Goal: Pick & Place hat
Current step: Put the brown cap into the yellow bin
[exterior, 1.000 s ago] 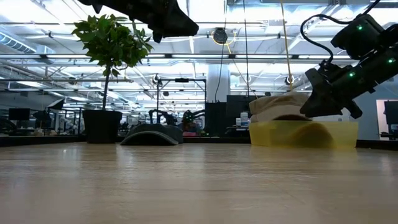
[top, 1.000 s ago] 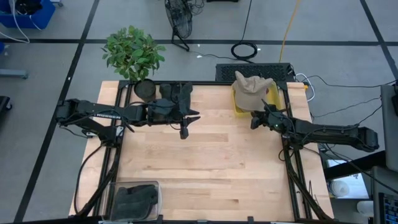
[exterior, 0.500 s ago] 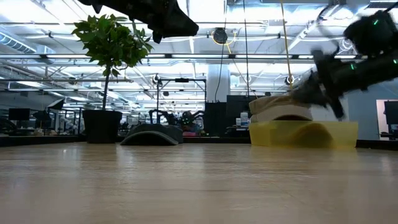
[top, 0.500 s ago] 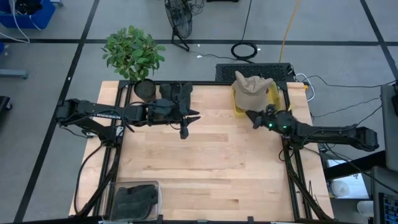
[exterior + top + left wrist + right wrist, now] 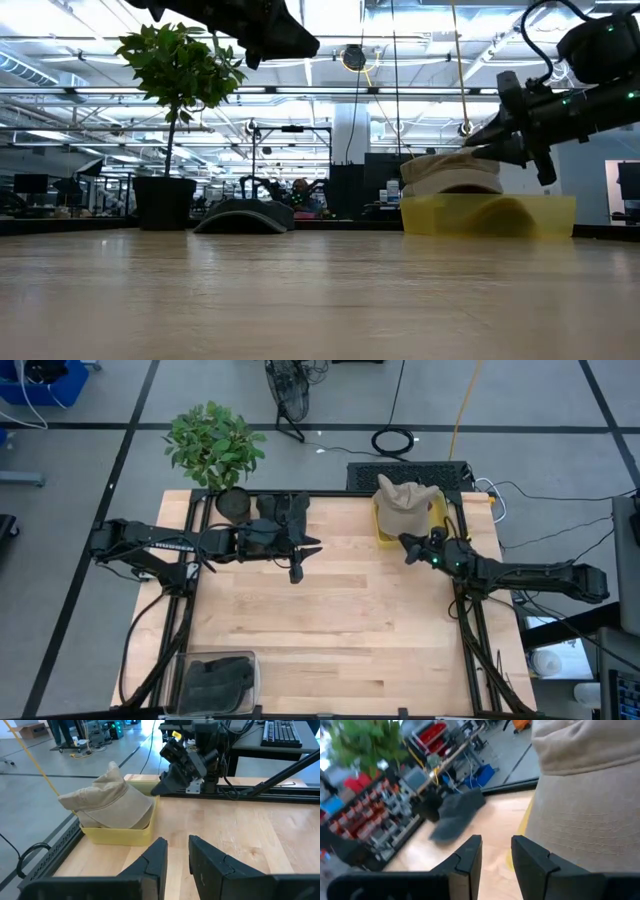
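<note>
A tan cap (image 5: 403, 503) (image 5: 112, 797) sits crown up in a yellow bin (image 5: 440, 512) (image 5: 520, 215) at the table's far right. It fills much of the right wrist view (image 5: 585, 810). My right gripper (image 5: 406, 546) (image 5: 478, 150) (image 5: 496, 855) hovers level at the bin's left near corner. Its fingers are narrowly open and point at the cap's brim without touching it. My left gripper (image 5: 296, 572) (image 5: 177, 855) waits high over the table's middle, with a narrow gap between its fingers, facing the cap.
A dark cap (image 5: 285, 510) (image 5: 245, 217) (image 5: 455, 812) lies on the table's far edge beside a potted plant (image 5: 213, 445) (image 5: 175, 70). A clear bin of dark caps (image 5: 215, 680) stands at the near left corner. Bare wood spans the middle and near right.
My right gripper has moved a little up and to the left. It has tipped from slanting down to level, with its fingertips now at the height of the brim. The cap and bin have stayed put.
</note>
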